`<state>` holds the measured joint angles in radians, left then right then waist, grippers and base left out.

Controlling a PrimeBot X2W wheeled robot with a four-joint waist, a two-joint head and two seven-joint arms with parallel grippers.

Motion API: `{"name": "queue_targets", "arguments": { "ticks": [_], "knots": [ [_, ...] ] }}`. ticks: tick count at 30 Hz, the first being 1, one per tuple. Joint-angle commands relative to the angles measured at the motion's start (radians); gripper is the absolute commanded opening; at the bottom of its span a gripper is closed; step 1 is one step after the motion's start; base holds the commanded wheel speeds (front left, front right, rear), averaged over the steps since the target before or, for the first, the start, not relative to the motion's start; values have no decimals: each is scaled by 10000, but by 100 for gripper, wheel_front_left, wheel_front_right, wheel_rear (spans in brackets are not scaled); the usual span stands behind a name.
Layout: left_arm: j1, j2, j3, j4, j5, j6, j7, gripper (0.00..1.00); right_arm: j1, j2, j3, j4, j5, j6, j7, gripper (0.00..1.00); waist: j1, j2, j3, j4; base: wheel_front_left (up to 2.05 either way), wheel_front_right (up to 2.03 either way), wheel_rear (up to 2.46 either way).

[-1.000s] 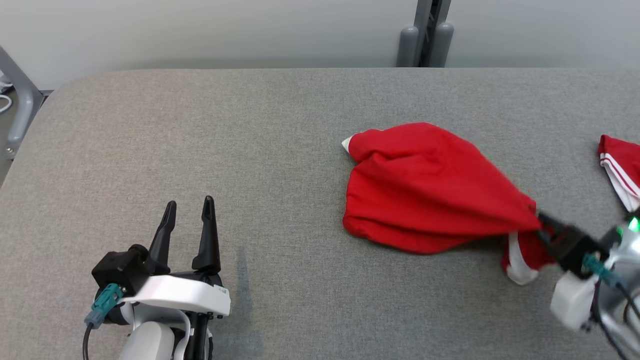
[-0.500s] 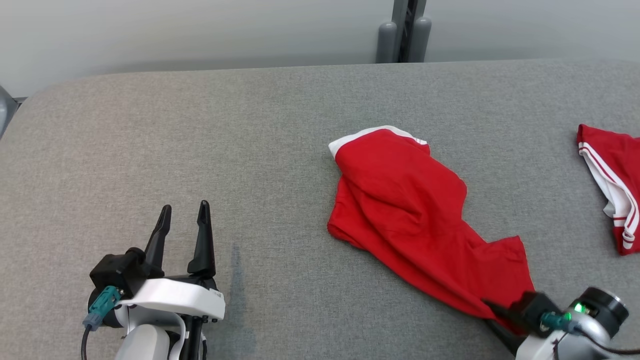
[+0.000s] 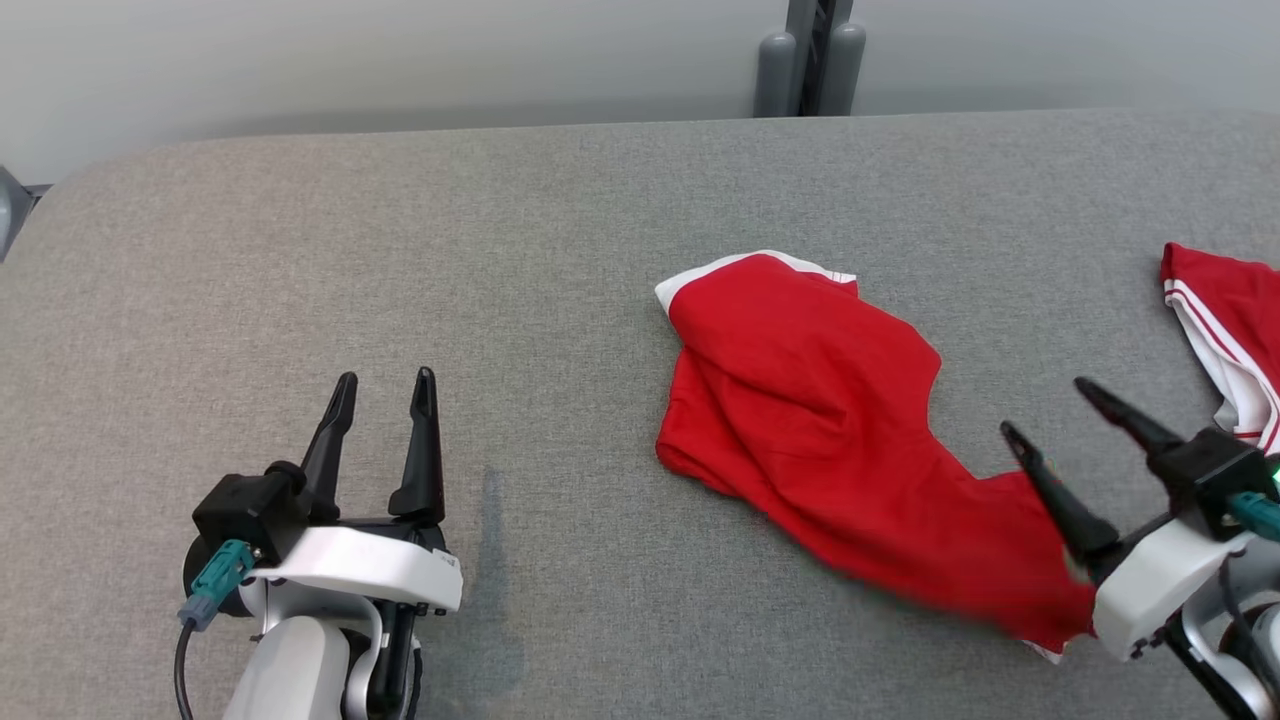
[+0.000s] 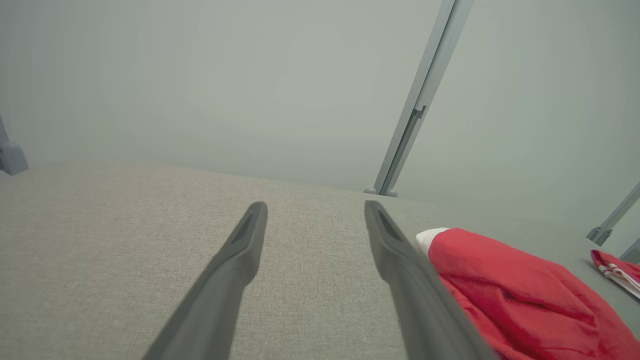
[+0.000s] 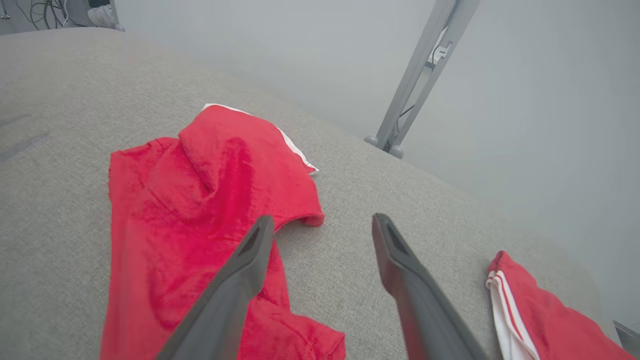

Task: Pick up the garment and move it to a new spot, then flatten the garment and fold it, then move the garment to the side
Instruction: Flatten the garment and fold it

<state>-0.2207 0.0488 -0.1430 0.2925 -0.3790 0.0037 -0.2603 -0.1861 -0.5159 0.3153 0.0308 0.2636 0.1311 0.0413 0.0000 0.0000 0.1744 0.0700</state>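
- The garment point(image 3: 830, 420) is laid rumpled on the worktop point(image 3: 400, 250); flattening is judged due.
- The fingers of the left gripper point(image 3: 387, 375) and right gripper point(image 3: 1043, 405) are held apart, empty.
- Opposite corners must be gripped next.

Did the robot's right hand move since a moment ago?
Yes. The right gripper has let go of the red garment and swung up the head view, from below the striped garment to beside it.
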Motion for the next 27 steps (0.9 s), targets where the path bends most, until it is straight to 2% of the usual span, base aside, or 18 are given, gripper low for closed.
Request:
{"name": "queue_targets", "arguments": {
  "ticks": [1, 8, 13, 21, 27],
  "knots": [
    [-132, 43, -1, -50, -66, 44, -36, 100, -3, 112, -223, -39, -147, -5, -165, 100, 0, 0, 2, 19, 0, 0, 0],
    [-47, 42, -77, -171, -116, 104, -36, 100, -122, 1158, -1384, -60, -566, -5, -845, 100, 0, 0, 30, 19, 0, 0, 0],
    [24, 46, -173, -253, -187, 134, -37, 100, -233, 1674, -1622, 323, -813, -5, -1088, 100, 0, 0, 70, 69, 0, 0, 0],
    [-91, 41, -376, -326, -207, 212, -37, 100, -978, 1829, -1422, 900, -814, -5, -1328, 100, 0, 0, 454, 337, 0, 0, 0],
    [-394, 42, -679, -375, -357, 250, -37, 100, -2216, 1606, -1191, 1653, -236, -5, -1061, 100, 0, 0, 1199, 783, 0, 0, 0]
  ]
}}
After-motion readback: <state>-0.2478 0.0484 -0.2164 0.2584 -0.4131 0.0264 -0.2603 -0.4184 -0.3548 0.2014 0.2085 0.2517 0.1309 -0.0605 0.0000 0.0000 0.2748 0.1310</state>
